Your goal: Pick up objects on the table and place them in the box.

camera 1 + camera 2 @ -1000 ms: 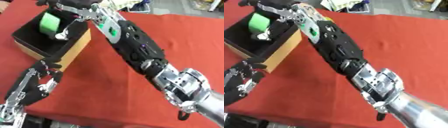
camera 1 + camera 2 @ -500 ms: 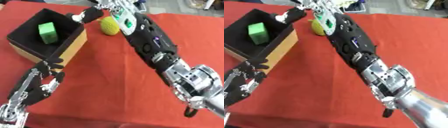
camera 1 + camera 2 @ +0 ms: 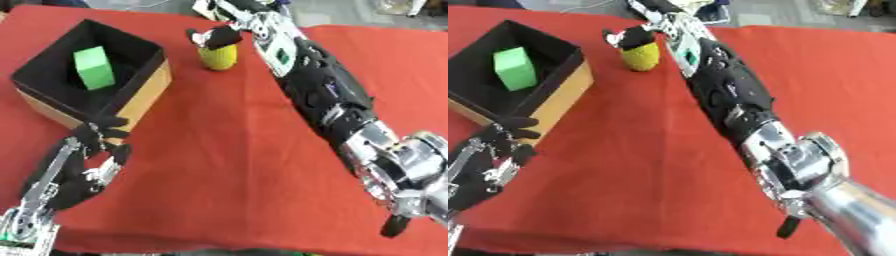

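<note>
A green block (image 3: 92, 67) lies inside the black-lined box (image 3: 144, 92) with tan walls at the far left. A yellow rounded object (image 3: 219, 57) stands on the red cloth to the right of the box. My right hand (image 3: 215, 36) reaches in from the lower right along a long black arm. It hovers above the yellow object, which still rests on the cloth. My left hand (image 3: 86, 162) is open near the lower left corner, just in front of the box, holding nothing.
The red cloth (image 3: 210, 165) covers the table, and its front edge runs along the bottom of the view. My right forearm (image 3: 328, 95) crosses the right half of the cloth. Clutter shows beyond the far edge.
The green block, held over the box a second ago, now lies inside it. My right hand has swung right from the box to the yellow object. The camera has also shifted.
</note>
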You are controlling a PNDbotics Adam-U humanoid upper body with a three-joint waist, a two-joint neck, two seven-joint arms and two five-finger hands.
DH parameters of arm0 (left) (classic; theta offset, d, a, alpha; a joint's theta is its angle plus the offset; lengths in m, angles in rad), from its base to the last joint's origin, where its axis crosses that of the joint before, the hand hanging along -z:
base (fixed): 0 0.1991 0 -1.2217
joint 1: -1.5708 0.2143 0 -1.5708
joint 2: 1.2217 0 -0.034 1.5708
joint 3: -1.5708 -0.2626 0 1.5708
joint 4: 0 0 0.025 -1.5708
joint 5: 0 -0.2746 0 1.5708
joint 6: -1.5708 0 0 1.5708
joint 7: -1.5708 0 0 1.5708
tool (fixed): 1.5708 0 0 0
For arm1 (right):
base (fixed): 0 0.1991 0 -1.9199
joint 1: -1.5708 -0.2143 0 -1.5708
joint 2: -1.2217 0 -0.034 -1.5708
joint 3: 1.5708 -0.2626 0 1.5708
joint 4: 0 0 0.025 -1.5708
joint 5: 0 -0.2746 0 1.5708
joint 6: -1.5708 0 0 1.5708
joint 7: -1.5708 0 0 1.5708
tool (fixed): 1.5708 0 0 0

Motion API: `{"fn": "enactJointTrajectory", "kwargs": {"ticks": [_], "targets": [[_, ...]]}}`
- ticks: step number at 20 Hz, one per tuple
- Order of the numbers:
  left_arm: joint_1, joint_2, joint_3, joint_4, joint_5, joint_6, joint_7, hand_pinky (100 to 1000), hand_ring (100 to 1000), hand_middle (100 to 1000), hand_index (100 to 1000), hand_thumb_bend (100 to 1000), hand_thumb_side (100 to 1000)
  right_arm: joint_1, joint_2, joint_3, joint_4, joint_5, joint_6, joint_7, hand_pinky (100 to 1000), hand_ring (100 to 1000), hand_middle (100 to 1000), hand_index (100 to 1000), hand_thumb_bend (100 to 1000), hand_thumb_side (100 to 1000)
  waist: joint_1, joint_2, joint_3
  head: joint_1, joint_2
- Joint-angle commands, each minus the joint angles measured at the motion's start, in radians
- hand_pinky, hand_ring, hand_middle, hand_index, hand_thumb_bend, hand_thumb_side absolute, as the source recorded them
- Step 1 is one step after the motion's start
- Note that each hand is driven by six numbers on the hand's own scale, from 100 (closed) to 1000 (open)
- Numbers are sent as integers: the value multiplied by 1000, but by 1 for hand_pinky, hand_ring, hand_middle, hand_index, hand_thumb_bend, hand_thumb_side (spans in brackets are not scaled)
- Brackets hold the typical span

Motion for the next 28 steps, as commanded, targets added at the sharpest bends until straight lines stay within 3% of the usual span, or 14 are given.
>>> {"fn": "enactJointTrajectory", "kwargs": {"ticks": [1, 6, 9, 12, 13, 19, 28], "targets": [[-6, 7, 4, -17, 0, -1, 3, 625, 762, 780, 812, 346, 543, -15, -17, -23, 42, 53, 27, -19, 797, 848, 920, 955, 264, 480, 6, -15, 1, 2, 5], [-5, 7, 5, -18, 1, -1, 3, 625, 762, 780, 812, 345, 544, -5, -10, -37, 88, 102, 33, -25, 794, 839, 843, 892, 235, 444, 6, -15, 0, 4, 5], [-5, 7, 4, -18, 1, -1, 3, 625, 762, 780, 812, 344, 544, -4, -7, -34, 85, 119, 18, -19, 779, 805, 733, 769, 188, 329, 5, -16, -2, 5, 5], [-5, 6, 5, -18, 1, -1, 3, 625, 762, 780, 812, 343, 545, -3, -5, -32, 74, 130, 7, -33, 758, 760, 594, 650, 100, 122, 5, -16, -1, 6, 5], [-5, 6, 5, -18, 1, -1, 3, 625, 762, 780, 812, 343, 545, -2, -4, -31, 69, 132, 3, -41, 747, 741, 549, 601, 100, 100, 6, -16, -1, 7, 5], [-5, 6, 5, -17, 1, -1, 3, 626, 763, 780, 812, 341, 546, 2, -1, -22, 37, 156, -19, -105, 695, 665, 415, 450, 100, 100, 7, -15, -4, 8, 5], [-3, 8, 5, -17, 1, 0, 3, 626, 763, 781, 812, 338, 546, -5, -4, -8, -21, 110, -38, -211, 661, 629, 377, 412, 100, 100, 10, -19, -9, 8, 5]]}}
